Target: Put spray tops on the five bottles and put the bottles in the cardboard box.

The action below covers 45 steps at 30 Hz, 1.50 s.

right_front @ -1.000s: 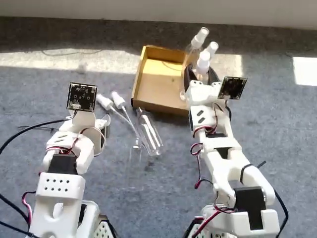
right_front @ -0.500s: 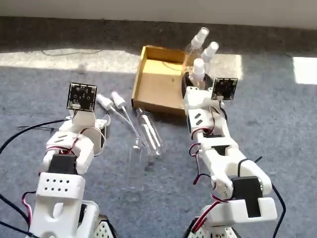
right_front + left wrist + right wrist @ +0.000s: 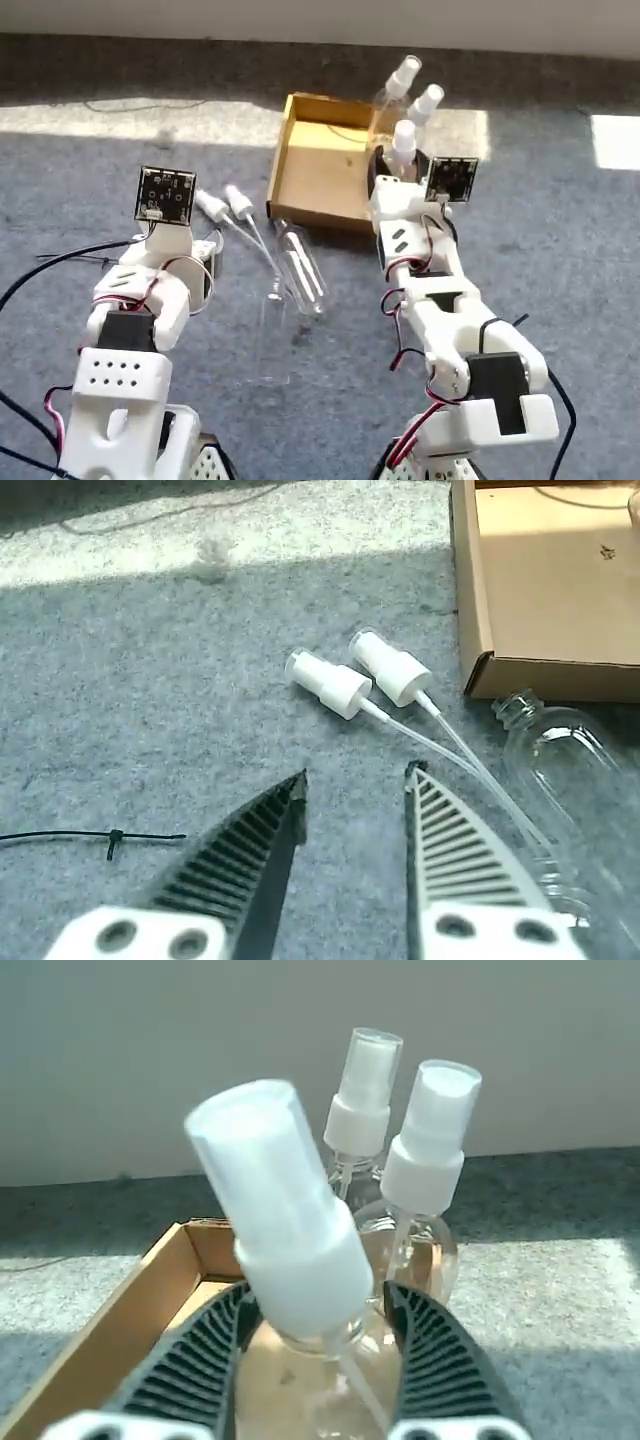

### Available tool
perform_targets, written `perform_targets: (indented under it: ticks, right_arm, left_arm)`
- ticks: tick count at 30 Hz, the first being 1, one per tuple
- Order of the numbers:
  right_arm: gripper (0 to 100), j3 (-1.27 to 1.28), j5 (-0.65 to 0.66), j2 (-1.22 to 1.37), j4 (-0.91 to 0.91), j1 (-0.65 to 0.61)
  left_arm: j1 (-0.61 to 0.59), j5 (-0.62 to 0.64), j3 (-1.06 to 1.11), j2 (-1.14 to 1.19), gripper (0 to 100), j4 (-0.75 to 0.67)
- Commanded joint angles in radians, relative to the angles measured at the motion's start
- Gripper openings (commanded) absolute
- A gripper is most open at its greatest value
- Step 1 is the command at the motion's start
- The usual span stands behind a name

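Nearest, the left gripper [image 3: 356, 775] hangs just above the grey counter [image 3: 150, 710] with its two ribbed fingers spread apart, holding and touching nothing. Just beyond its tips lie two loose spray tops [image 3: 328, 683] side by side, their thin tubes trailing back toward an empty bottle [image 3: 570, 760] on its side; a second empty bottle [image 3: 272, 335] lies near it. Past these sits the cardboard box [image 3: 275, 175]. At the box's right edge, the right gripper [image 3: 318, 1310] is opening around the shoulders of a capped bottle [image 3: 290, 1240], a finger at each side of the clear glass below its white spray top. Farthest off, two more capped bottles [image 3: 360, 1100] stand touching each other by the box's far right corner; whether inside or just outside it cannot be told.
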Motion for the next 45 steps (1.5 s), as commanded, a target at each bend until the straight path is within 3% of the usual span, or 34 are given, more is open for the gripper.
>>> perform_targets:
  ticks: [1,4,8,37,45]
  right_arm:
    - [10.2,-0.059,0.012,-0.008,-0.019,0.001]
    - [10.6,-0.059,0.032,-0.012,-0.015,-0.013]
    - [10.6,-0.059,0.161,-0.008,-0.015,-0.038]
    - [10.8,-0.059,0.164,-0.013,-0.015,-0.038]
    - [21.1,-0.058,0.170,-0.013,-0.013,-0.038]
  left_arm:
    - [-0.012,-0.002,-0.005,-0.015,16,-0.018]
    - [-0.013,-0.002,-0.005,-0.015,16,-0.018]
    - [-0.013,-0.002,-0.005,-0.015,16,-0.018]
    - [-0.013,-0.002,-0.005,-0.015,16,-0.018]
    - [-0.013,-0.002,-0.005,-0.015,16,-0.018]
